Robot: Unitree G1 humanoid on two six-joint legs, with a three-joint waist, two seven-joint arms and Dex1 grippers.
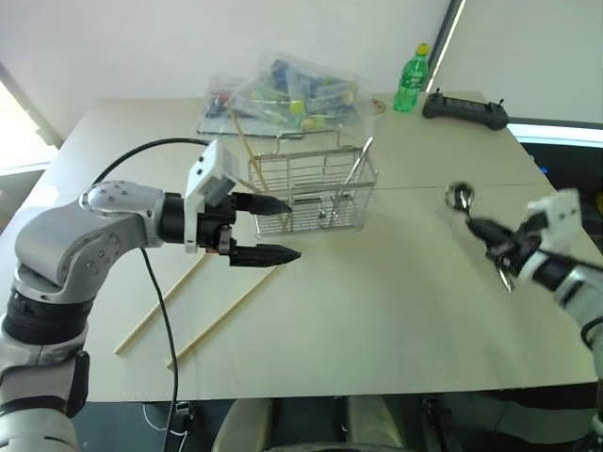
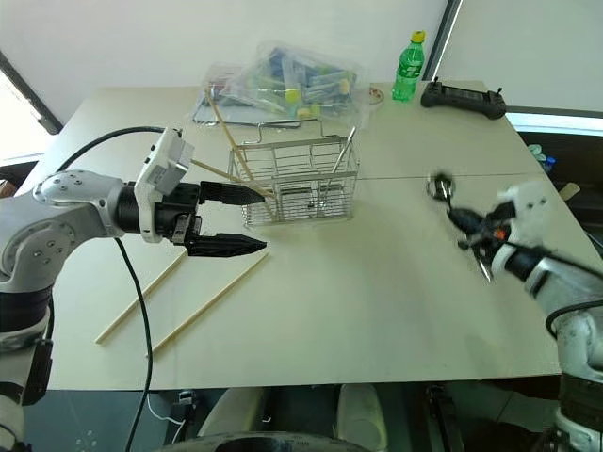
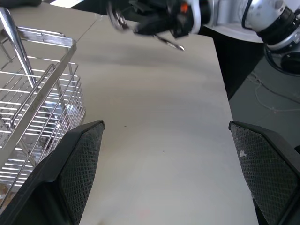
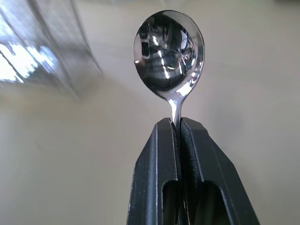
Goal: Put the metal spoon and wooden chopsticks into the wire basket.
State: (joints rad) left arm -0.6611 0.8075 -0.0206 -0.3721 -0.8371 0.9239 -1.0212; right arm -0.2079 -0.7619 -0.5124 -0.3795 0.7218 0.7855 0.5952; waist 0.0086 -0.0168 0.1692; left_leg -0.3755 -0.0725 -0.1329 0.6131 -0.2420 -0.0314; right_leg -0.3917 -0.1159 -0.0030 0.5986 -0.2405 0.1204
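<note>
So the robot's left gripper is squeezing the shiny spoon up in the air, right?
Not quite. The right gripper is the one squeezing the metal spoon up in the air; the right wrist view shows its fingers shut on the handle. The left gripper is open and empty, beside the wire basket.

The shiny metal spoon (image 4: 168,51) is up off the surface, pinched by its thin handle, bowl foremost. Two pale wooden chopsticks (image 1: 160,308) lie slanted near the surface's front-left edge. The wire basket (image 1: 316,188) stands upright mid-surface toward the back, a chopstick and a spoon leaning inside.
</note>
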